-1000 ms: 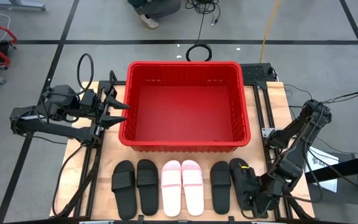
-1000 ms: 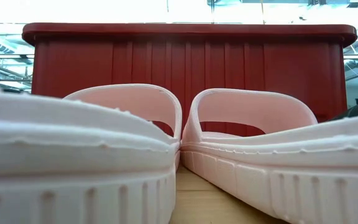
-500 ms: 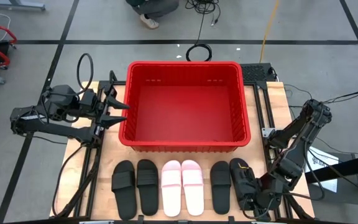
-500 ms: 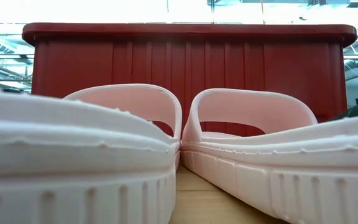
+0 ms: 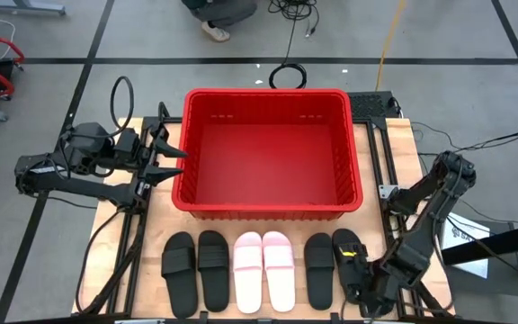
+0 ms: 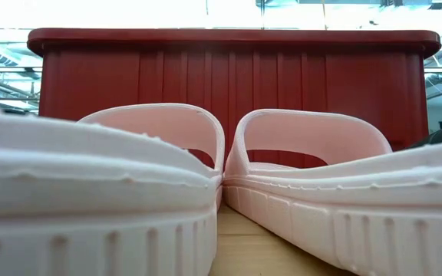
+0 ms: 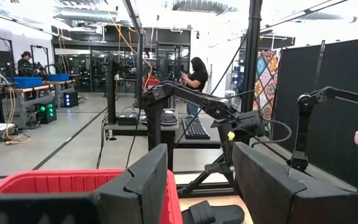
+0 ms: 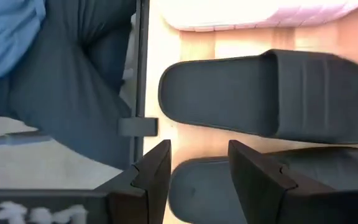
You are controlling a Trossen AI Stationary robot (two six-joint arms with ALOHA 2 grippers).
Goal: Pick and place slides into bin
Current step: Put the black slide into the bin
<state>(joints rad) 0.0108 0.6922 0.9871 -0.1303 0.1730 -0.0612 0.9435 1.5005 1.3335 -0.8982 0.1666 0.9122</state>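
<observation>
The red bin [image 5: 268,209] stands at the table's middle and is empty; it also shows in the low view [image 6: 229,77]. Six slides lie side by side on their soles along the near edge: two black [image 5: 179,261] [image 5: 212,256], two pale pink [image 5: 247,270] [image 5: 278,268], two black [image 5: 319,265] [image 5: 347,256]. My right gripper [image 8: 197,180] is open over the heel end of the rightmost black slide [image 8: 229,193], beside its neighbour [image 8: 260,93]. My left gripper [image 5: 165,157] is open and empty, left of the bin.
The table's metal frame rail [image 8: 138,93] runs along the near edge close to my right gripper. A person's dark trousers [image 8: 73,93] show beyond that edge. The pink slides [image 6: 313,138] fill the low view in front of the bin.
My right gripper has come down a little over the rightmost black slide. The slides and the bin have stayed where they were.
</observation>
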